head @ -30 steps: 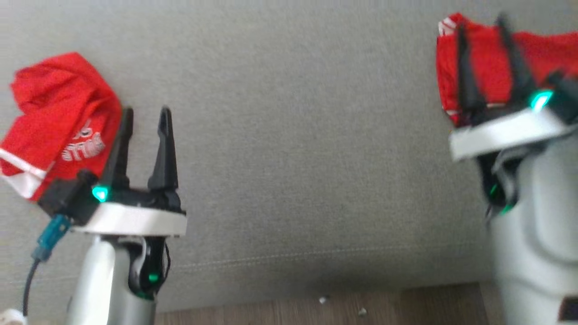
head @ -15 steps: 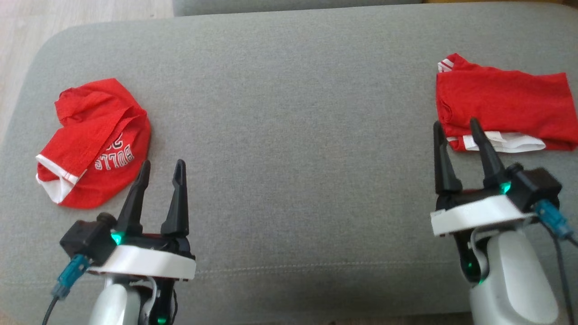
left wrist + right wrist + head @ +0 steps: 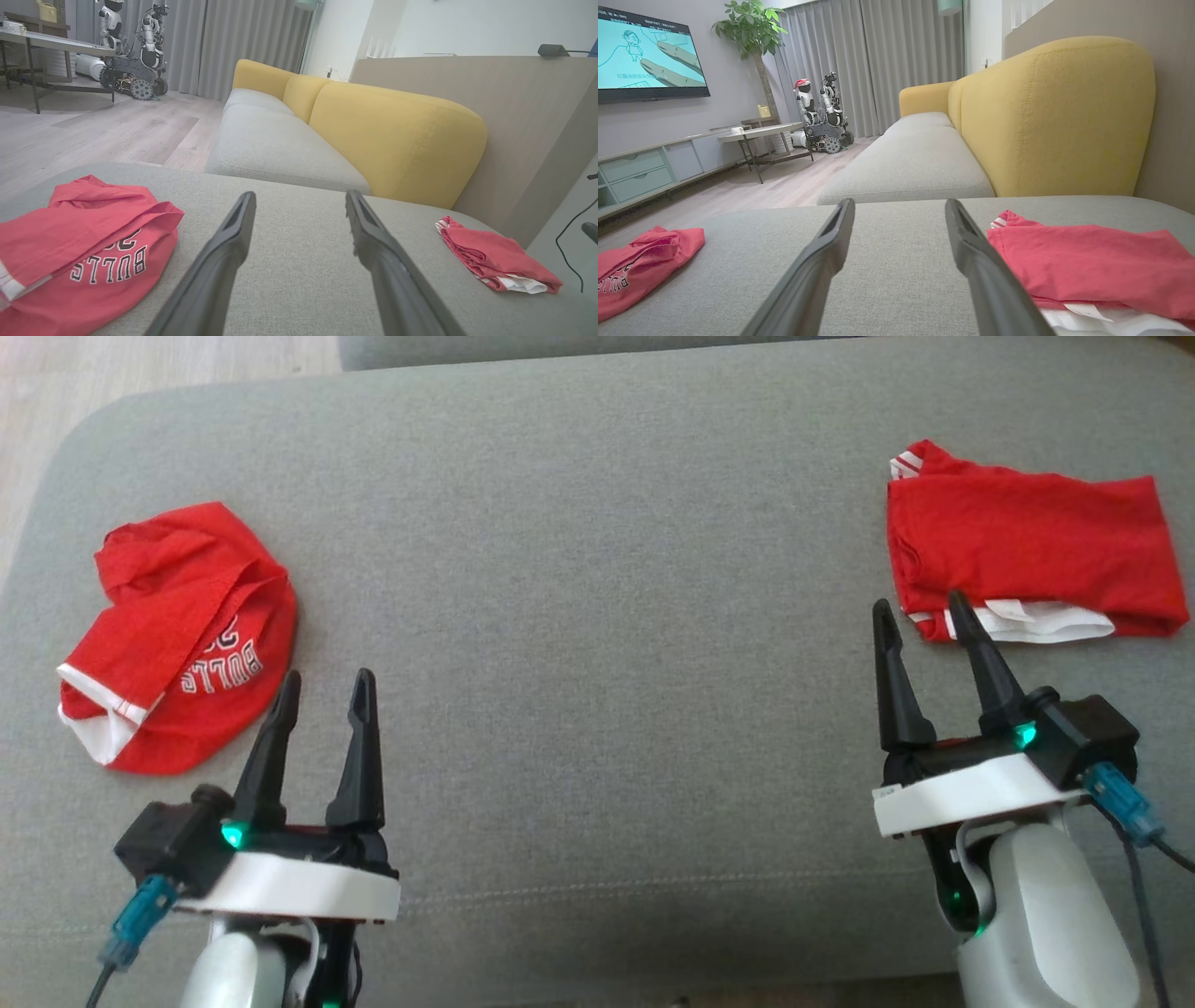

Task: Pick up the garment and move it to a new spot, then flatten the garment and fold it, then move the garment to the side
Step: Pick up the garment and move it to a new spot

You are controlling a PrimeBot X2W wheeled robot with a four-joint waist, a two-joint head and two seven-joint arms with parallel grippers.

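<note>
Nearest the robot, the left gripper (image 3: pixel 327 677) hangs low over the grey upholstered seat cushion (image 3: pixel 597 616) with its two dark fingers apart and nothing between them. The right gripper (image 3: pixel 917 604) is the same: fingers spread and empty.

Just beside the left gripper's fingertips, on its outer side, lies the crumpled red mesh jersey with white BULLS lettering (image 3: pixel 177 635). It is bunched into a rounded heap with a loose flap folded across its top. By its look it is light, limp cloth that will sag and drape once lifted and will not keep any shape. A pinch on one layer would probably drag the rest along the fabric seat. The white-banded hem (image 3: pixel 93 723) at its near corner looks doubled and thicker, so it seems the surest edge to nip. The raised ridge of the upper flap is a second choice. For flattening, two well-separated corners would serve better than the middle.

At the right gripper's tips, possibly touching, is the folded red garment with white trim (image 3: pixel 1027 551). It lies flat in a neat rectangle near the cushion's right edge and seems already dealt with.

Beyond the cushion stands a yellow-backed sofa (image 3: pixel 397 135).
</note>
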